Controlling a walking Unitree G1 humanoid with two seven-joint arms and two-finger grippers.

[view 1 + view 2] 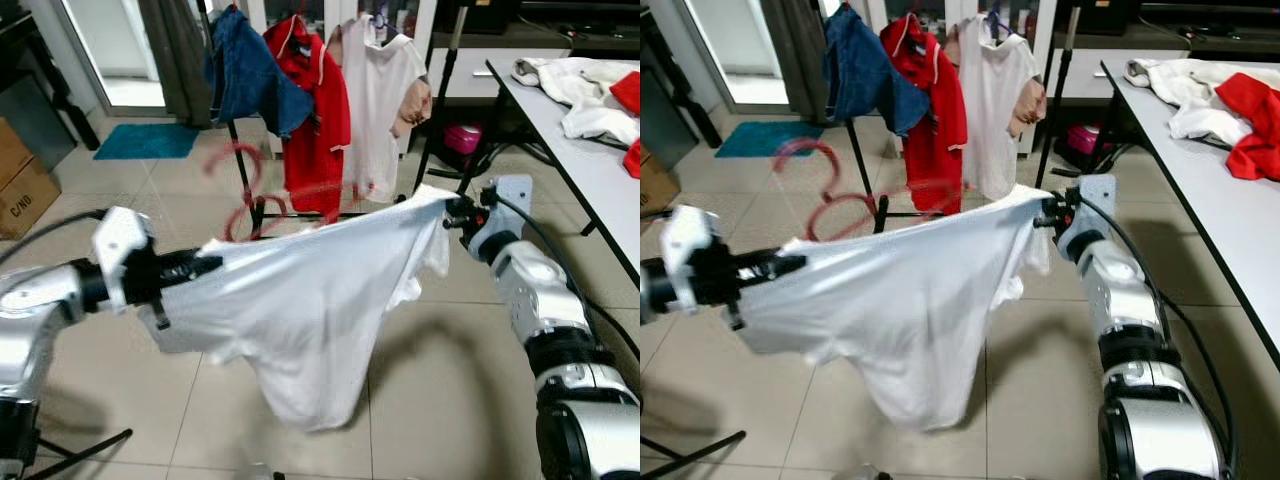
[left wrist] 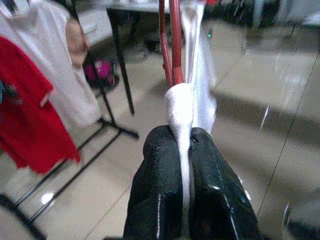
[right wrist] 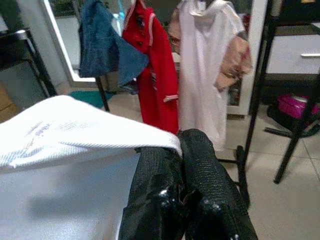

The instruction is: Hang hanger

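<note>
A white shirt [image 1: 300,310] hangs stretched between my two grippers above the tiled floor. My left gripper [image 1: 205,265] is shut on one end of it, and my right gripper [image 1: 450,212] is shut on the other end. A red hanger [image 1: 240,195] rises blurred behind the shirt's upper edge, its hook curling up near the left gripper. In the left wrist view the fingers [image 2: 160,190] pinch a white fold, with the red hanger [image 2: 172,40] just beyond. The right wrist view shows the fingers [image 3: 205,175] clamped on the shirt's hem [image 3: 75,125].
A black clothes rack [image 1: 238,150] stands ahead with a blue jacket [image 1: 245,70], a red garment [image 1: 315,110] and a white shirt [image 1: 380,100] on it. A grey table [image 1: 590,160] with piled clothes runs along the right. Cardboard boxes [image 1: 20,185] sit at the left.
</note>
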